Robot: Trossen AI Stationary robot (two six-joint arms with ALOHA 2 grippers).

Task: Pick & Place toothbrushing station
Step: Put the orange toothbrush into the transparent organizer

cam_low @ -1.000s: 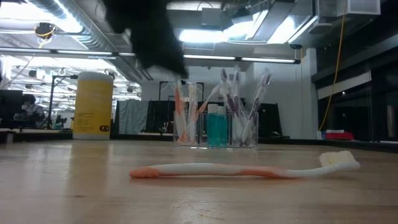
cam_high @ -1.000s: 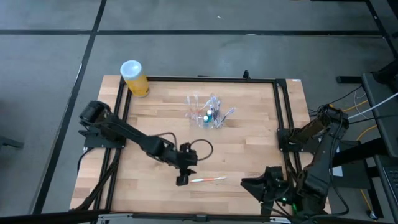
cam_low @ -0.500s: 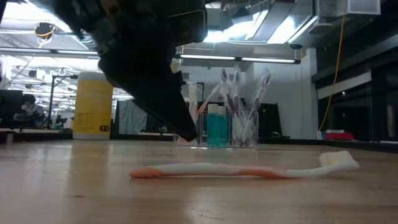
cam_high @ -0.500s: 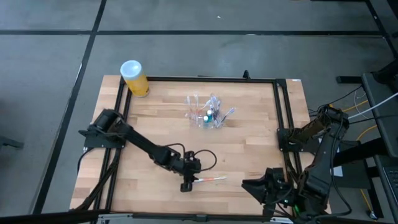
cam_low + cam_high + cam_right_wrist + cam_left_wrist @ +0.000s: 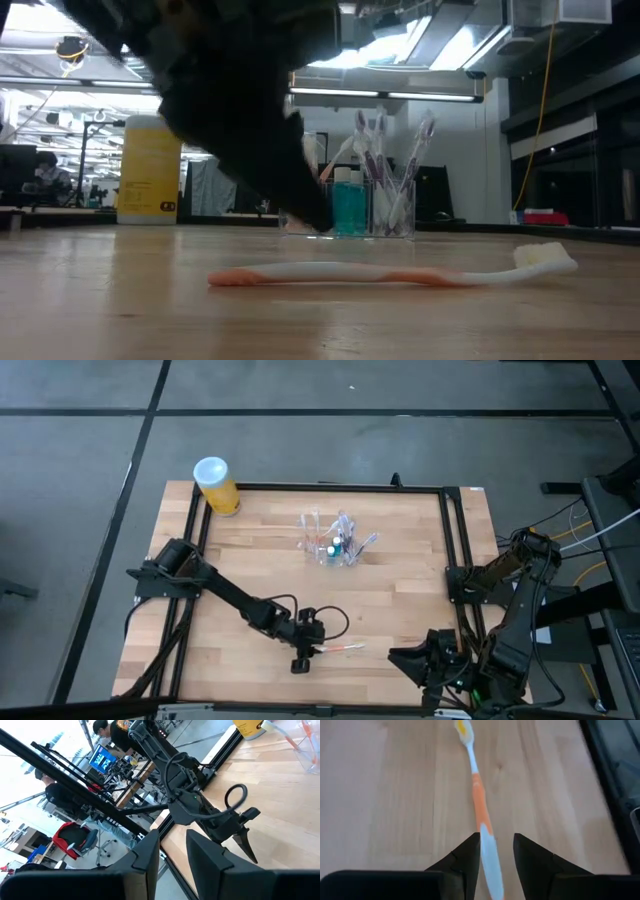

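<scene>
The clear toothbrushing station (image 5: 335,542) stands on its base at the table's far middle, with several toothbrushes and a teal bottle in its cups; it also shows in the low view (image 5: 350,208). A white and orange toothbrush (image 5: 338,648) lies flat near the front edge. My left gripper (image 5: 299,660) is open above the toothbrush's handle end. In the left wrist view my left gripper (image 5: 496,836) has a finger on either side of the handle (image 5: 487,850). The low view shows it a little above the brush (image 5: 390,272), apart from it. My right gripper (image 5: 415,657) waits, open, high over the table's front right part.
A yellow cylinder with a white lid (image 5: 215,483) stands at the table's far left corner. A black frame rail (image 5: 452,540) runs along the table's sides. Bare wood lies between the station and the toothbrush.
My left gripper has gone toward the table's near edge and down toward the handle end of the lying toothbrush, most of the way in the first half second. The toothbrush and the station have stayed where they were.
</scene>
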